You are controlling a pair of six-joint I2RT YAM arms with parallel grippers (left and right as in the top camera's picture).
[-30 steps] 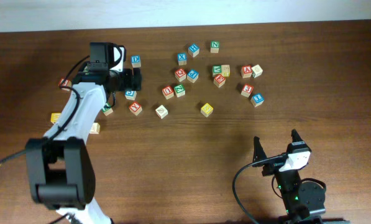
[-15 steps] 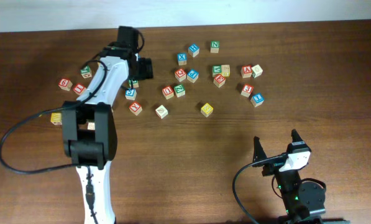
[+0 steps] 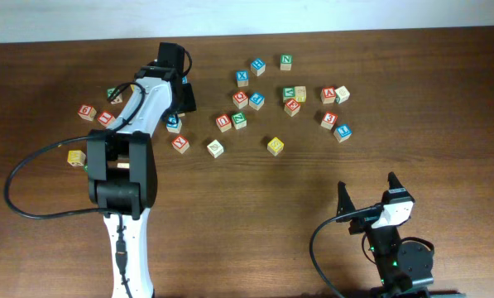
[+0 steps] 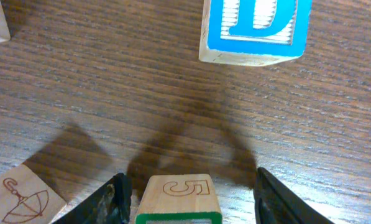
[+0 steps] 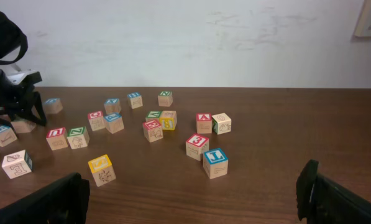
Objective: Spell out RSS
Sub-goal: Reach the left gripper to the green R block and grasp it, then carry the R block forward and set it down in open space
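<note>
In the left wrist view my left gripper (image 4: pixel 190 185) is open, with a green-framed cube (image 4: pixel 179 198) between its fingers. That cube shows a 5 on its side; its top letter is cut off. A blue D cube (image 4: pixel 253 28) lies just ahead. From overhead the left gripper (image 3: pixel 183 98) covers that cube. One yellow-faced cube (image 3: pixel 275 146) sits mid-table and also shows in the right wrist view (image 5: pixel 101 168). Another yellow cube (image 3: pixel 77 156) lies at the far left. My right gripper (image 3: pixel 367 189) is open and empty near the front edge.
Many other lettered cubes are scattered across the far half of the table, such as a blue cube (image 3: pixel 174 122), a red one (image 3: pixel 180 143) and a cluster (image 3: pixel 292 99) on the right. A pale cube with an umbrella drawing (image 4: pixel 23 199) sits left of the left fingers.
My left arm has lowered toward the table. Its gripper now sits over the cubes near the blue cube. The right arm has not moved.
</note>
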